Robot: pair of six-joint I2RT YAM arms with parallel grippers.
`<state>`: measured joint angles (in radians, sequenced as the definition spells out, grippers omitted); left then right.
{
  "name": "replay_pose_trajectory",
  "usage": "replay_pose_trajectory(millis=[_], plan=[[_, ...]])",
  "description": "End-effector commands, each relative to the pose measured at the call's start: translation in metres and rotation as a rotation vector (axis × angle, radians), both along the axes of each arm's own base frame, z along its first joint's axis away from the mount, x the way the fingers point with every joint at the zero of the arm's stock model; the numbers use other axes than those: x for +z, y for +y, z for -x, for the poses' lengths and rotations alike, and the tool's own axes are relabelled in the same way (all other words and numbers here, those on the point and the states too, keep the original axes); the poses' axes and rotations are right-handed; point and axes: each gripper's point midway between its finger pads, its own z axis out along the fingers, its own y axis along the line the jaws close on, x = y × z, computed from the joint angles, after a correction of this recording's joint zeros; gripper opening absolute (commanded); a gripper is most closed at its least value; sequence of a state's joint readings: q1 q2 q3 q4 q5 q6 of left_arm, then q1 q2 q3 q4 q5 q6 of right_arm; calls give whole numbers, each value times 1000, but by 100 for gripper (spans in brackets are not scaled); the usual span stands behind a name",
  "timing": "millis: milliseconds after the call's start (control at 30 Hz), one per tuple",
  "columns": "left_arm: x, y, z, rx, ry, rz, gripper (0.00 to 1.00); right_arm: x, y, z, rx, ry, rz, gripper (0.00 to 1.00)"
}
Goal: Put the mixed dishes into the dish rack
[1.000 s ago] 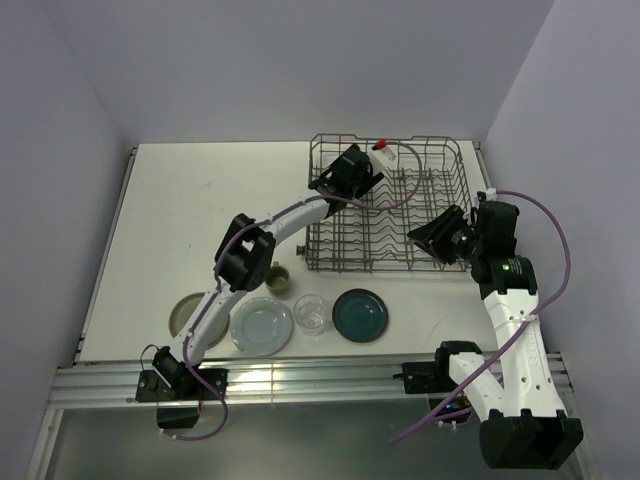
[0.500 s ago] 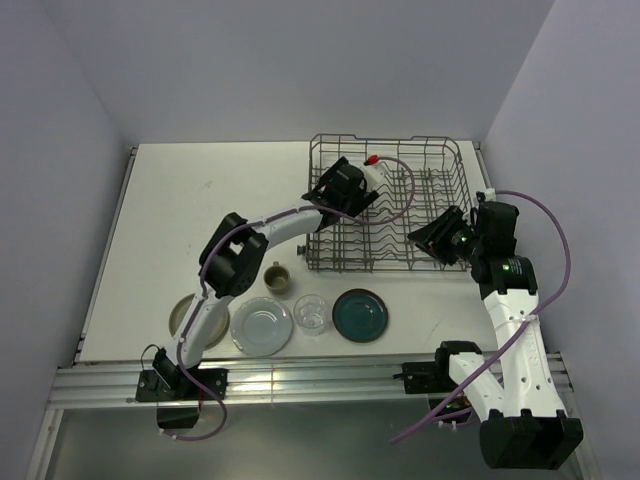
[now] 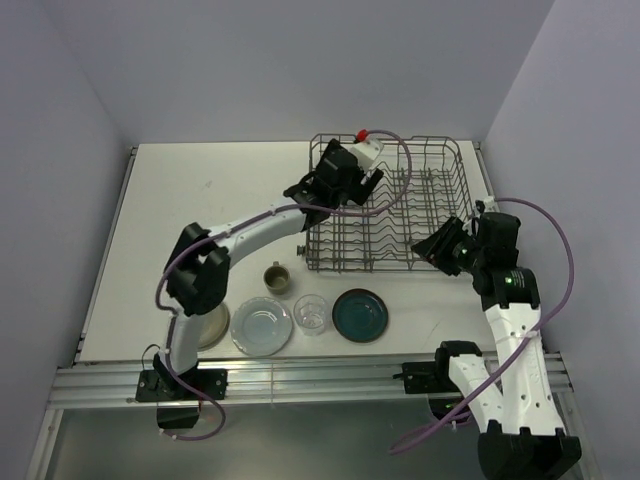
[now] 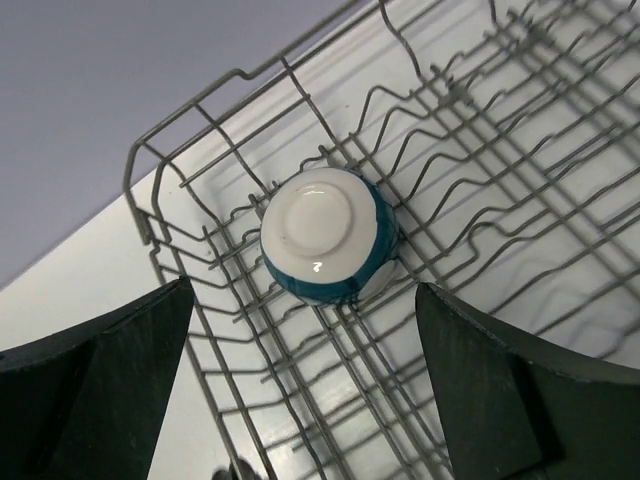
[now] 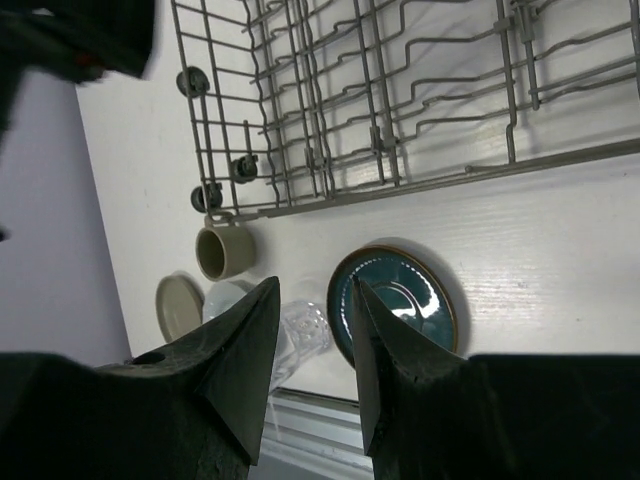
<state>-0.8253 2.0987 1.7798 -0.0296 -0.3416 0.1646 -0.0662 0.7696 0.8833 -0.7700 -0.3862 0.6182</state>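
With the left jaws wide open and empty right above the upside-down teal bowl (image 4: 325, 235) in the dish rack (image 3: 370, 262) corner, best lift them straight up so nothing bumps it.

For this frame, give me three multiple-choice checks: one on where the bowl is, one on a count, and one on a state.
1. Where is the bowl?
A. in the dish rack
B. in a sink
C. on a shelf

2. How many dishes stand on the table in front of the rack?
A. three
B. five
C. six

3. How does the bowl sit?
A. upright
B. on its side
C. upside down

Answers:
1 A: the rack's wire tines surround it in the left wrist view.
2 B: the mug, glass, grey-beige plate, pale blue plate and dark teal plate.
3 C: its white foot ring faces the wrist camera above it.
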Motion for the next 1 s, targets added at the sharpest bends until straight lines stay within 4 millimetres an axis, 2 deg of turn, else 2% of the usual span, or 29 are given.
replay_pose_trajectory(millis=[0, 67, 100, 133, 167, 200, 233, 267, 300, 333, 367, 400, 433, 467, 500, 533, 567, 600, 700, 733, 767, 800, 867, 967], plan=[[85, 26, 21, 114, -16, 265, 99, -11, 6, 18, 75, -3, 14, 42], [93, 50, 29, 249, 43, 373, 99, -13, 11, 24, 107, -13, 12, 41], [89, 59, 35, 290, 86, 400, 99, -13, 13, 29, 113, -26, 14, 41], [94, 76, 51, 328, 144, 423, 99, -17, 14, 32, 119, -21, 14, 40], [93, 80, 61, 370, 218, 525, 99, -18, 17, 34, 125, -20, 6, 40], [72, 89, 74, 399, 279, 522, 99, -17, 23, 39, 151, -32, -3, 39], [85, 101, 90, 408, 296, 582, 99, -20, 31, 44, 185, -24, -15, 37], [59, 108, 105, 444, 364, 604, 99, -20, 36, 45, 186, -19, -29, 36], [53, 114, 115, 452, 388, 626, 98, -22, 52, 53, 256, -7, -30, 35], [69, 126, 129, 450, 383, 690, 98, -23, 59, 56, 281, 5, -25, 34], [47, 137, 141, 493, 425, 697, 98, -26, 62, 55, 256, 25, -7, 34], [45, 147, 148, 517, 425, 714, 98, -29, 70, 56, 276, 51, 6, 34], [61, 158, 159, 511, 411, 777, 98, -29, 87, 66, 353, 59, 17, 34], [46, 167, 170, 537, 438, 791, 98, -30, 94, 68, 357, 81, 14, 34], [63, 175, 180, 507, 422, 856, 97, -35, 98, 65, 349, 100, 42, 34], [64, 179, 186, 500, 423, 879, 97, -37, 111, 74, 406, 110, 52, 34], [54, 184, 193, 505, 437, 892, 96, -40, 120, 73, 413, 127, 49, 35], [66, 192, 202, 481, 424, 941, 96, -41, 126, 73, 416, 124, 57, 35], [61, 204, 216, 480, 432, 973, 94, -53, 155, 80, 481, 169, 77, 36], [69, 210, 221, 465, 421, 1003, 94, -57, 162, 80, 489, 177, 93, 36], [67, 212, 224, 466, 423, 1008, 94, -61, 171, 87, 518, 196, 112, 37], [67, 215, 226, 465, 422, 1009, 94, -69, 179, 86, 522, 226, 146, 37], [71, 222, 232, 465, 415, 1015, 93, -84, 190, 88, 526, 256, 216, 38], [71, 228, 236, 471, 413, 1000, 94, -85, 200, 83, 505, 253, 249, 38]])
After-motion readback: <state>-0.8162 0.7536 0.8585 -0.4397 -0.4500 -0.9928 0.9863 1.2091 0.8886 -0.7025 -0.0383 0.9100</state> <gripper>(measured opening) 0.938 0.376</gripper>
